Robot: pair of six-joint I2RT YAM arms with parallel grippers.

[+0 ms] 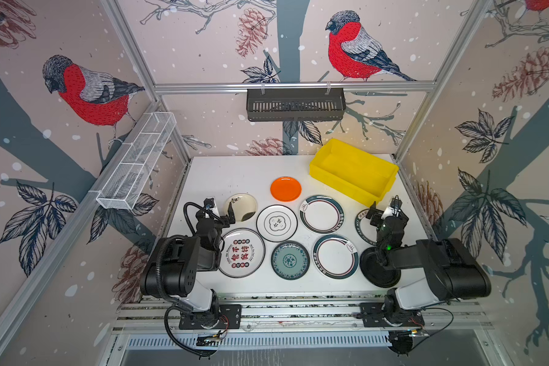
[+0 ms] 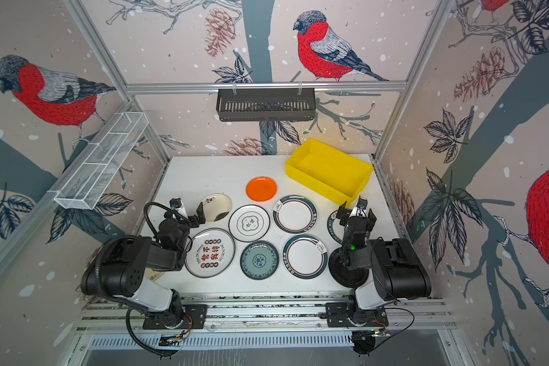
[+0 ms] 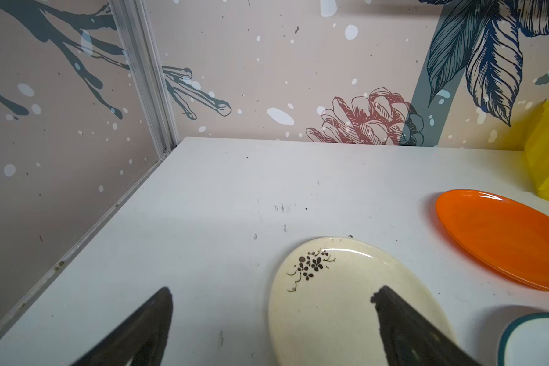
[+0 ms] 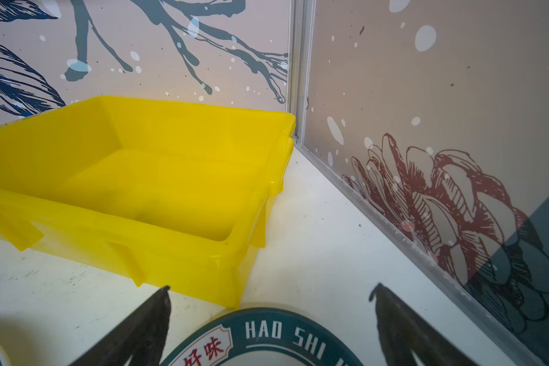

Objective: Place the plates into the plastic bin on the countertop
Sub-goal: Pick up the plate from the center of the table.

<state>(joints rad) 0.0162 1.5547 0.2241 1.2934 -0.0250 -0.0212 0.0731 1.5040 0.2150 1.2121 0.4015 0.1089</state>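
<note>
White tabletop [image 1: 229, 174], starting from your end: the black plate [image 1: 381, 269] sits on the right, half hidden under the right arm [image 1: 450, 269]. In the same front row you've got the red-character plate [image 1: 241, 253], the teal-patterned plate [image 1: 290, 260] and a dark-rimmed white plate [image 1: 335, 256]. One row back there's the cream floral plate [image 1: 241, 207], an emblem plate [image 1: 276, 222], a second dark-rimmed plate [image 1: 321, 214] and the HAO SHI plate [image 4: 267, 331]. Your left end effector [image 3: 273, 294] is spread wide, held above the table beside the cream floral plate, gripping nothing. Your right end effector [image 4: 271, 291] is spread just as wide over the HAO SHI plate, also gripping nothing. Behind that row the orange plate [image 1: 286, 189] lies on its own. Farthest back, the plastic bin [image 1: 339, 183] sits angled in the far right corner, bright yellow, and every plate you can see lies outside it.
</note>
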